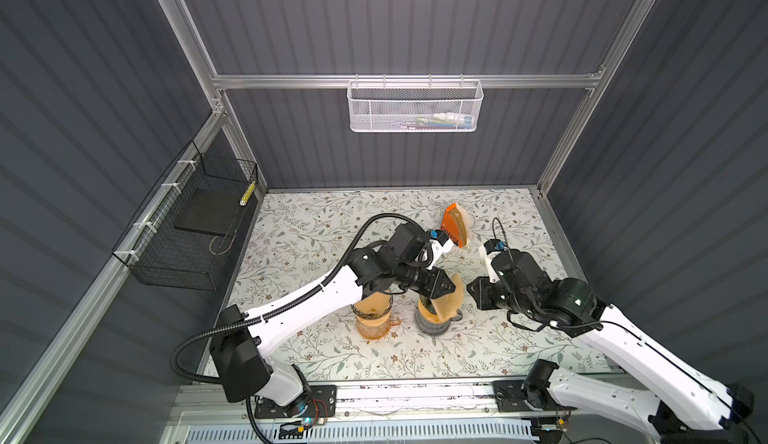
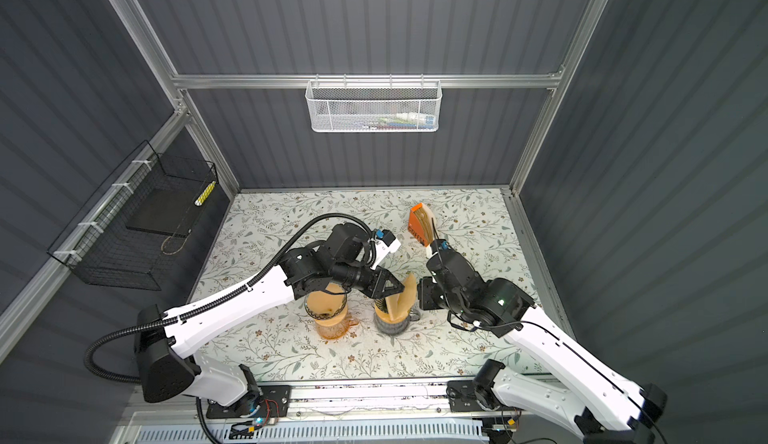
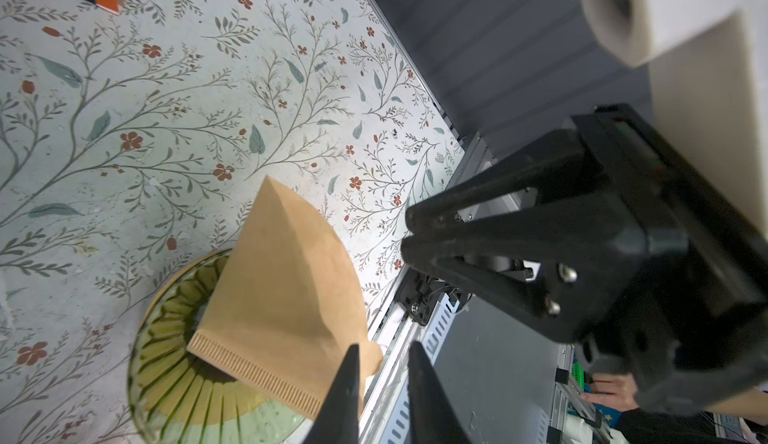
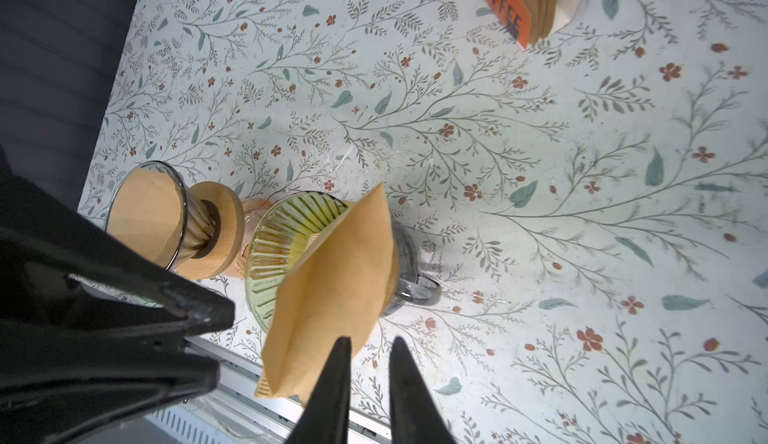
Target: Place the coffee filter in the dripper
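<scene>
The filter (image 3: 282,280) stands folded flat in the green dripper (image 3: 166,359). Its seam edge is down inside and its corner pokes well above the rim, leaning. It is not opened and not seated.

The left pincer (image 3: 382,348) has its fingers slightly spread with nothing between them, the tip just beside the filter's low corner. I can't tell whether they touch. The right pincer (image 4: 370,340) also shows a narrow, empty gap, at the filter's edge on the other side.

Risks:
- A nudge from either tip could tip the flat filter out over the rim, since the paper is light and only wedged.
- Pushing down before it is opened would likely crease it, not cone it.
- Both pincers crowd one spot, so they could knock each other or shove the dripper off the server (image 4: 409,255).
- A pinch may catch both layers, so the filter won't open.

Containers:
- The green dripper holds only that filter.
- The second dripper (image 4: 195,226), on the orange jug (image 1: 374,325), is already lined with an opened filter.
- The orange holder (image 4: 498,9) at the back of the worktop (image 4: 540,172) holds a stack of spare filters.
- The white basket (image 1: 374,109) holds small items I can't identify.
- The black basket (image 1: 166,263) holds a dark slab and something yellow.
</scene>
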You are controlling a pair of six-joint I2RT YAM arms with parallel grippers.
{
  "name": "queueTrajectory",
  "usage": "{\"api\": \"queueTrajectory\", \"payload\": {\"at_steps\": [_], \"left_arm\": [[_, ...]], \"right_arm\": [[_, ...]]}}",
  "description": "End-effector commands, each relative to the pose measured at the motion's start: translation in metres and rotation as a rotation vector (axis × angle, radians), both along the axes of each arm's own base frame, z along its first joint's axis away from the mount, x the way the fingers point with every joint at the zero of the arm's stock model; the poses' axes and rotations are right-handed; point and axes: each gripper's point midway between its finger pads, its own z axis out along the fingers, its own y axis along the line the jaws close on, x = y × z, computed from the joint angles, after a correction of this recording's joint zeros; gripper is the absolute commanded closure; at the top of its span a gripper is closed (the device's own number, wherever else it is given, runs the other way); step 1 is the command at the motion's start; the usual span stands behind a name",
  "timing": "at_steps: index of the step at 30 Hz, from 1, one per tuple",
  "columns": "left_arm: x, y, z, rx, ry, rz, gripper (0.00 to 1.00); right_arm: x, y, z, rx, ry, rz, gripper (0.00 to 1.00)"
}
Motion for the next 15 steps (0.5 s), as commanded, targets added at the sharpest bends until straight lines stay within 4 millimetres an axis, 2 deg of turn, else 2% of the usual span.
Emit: {"api": "queueTrajectory", "payload": {"at_steps": [1,6,15], "left_arm": [[-0.008,-0.009,0.015,-0.008,-0.033,-0.046,0.78],[-0.012,-0.014,0.005,0.045,-0.044,-0.056,0.78],[0.002,-0.005,-0.018,0.142,-0.072,0.009,0.79]], "right_arm": [[-0.005,-0.008,-0.012,0.022,0.038,-0.011,0.79],[-0.006,0.000,-0.017,0.067,0.055,0.015,0.79],[-0.003,0.014,-0.023,0.066,0.083,0.069,0.78]]}}
